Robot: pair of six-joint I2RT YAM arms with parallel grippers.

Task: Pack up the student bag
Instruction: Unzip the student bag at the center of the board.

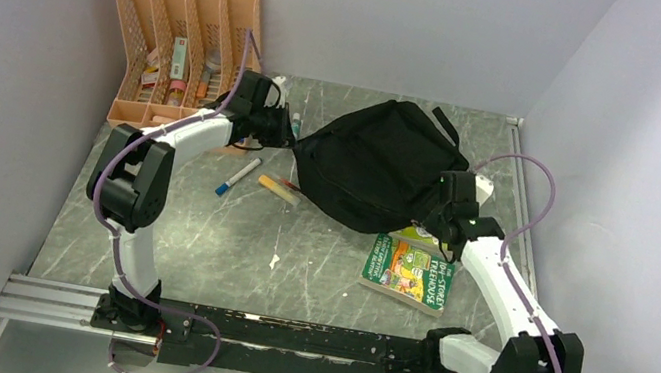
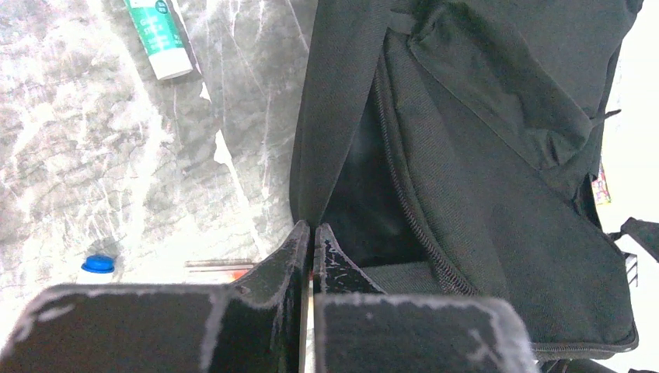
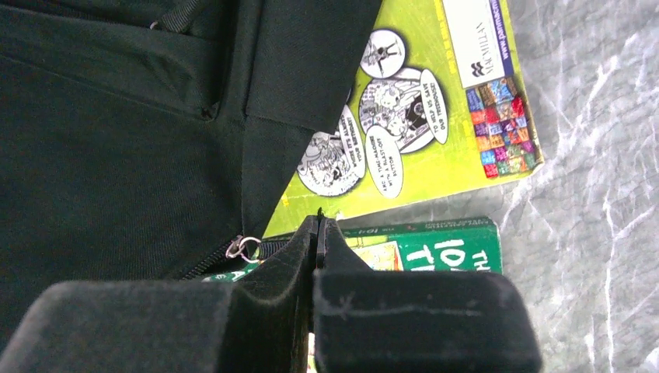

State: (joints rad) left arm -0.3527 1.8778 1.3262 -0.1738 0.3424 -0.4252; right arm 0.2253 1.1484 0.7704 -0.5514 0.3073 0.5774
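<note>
Looking from above, the student bag (image 1: 376, 164) lies in the middle of the far part of the table (image 1: 223, 260), between both arms. A green book (image 1: 409, 269) at its near edge reads "TREEHOUSE".

At the left wrist, the left gripper (image 2: 312, 231) pinches the bag's edge. The writing on a green-white tube (image 2: 159, 35) is too small to read.

At the right wrist, the right gripper (image 3: 319, 225) is fully closed beside the zipper ring (image 3: 242, 247). I cannot tell if it holds anything. A bubble on the yellow-green book (image 3: 458, 148) says "TREEHOUSE".

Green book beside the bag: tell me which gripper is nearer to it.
Right. The right gripper sits at the student bag edge, right beside the green book. The left gripper is shut on the opposite corner, with the bag between it and the book.
</note>
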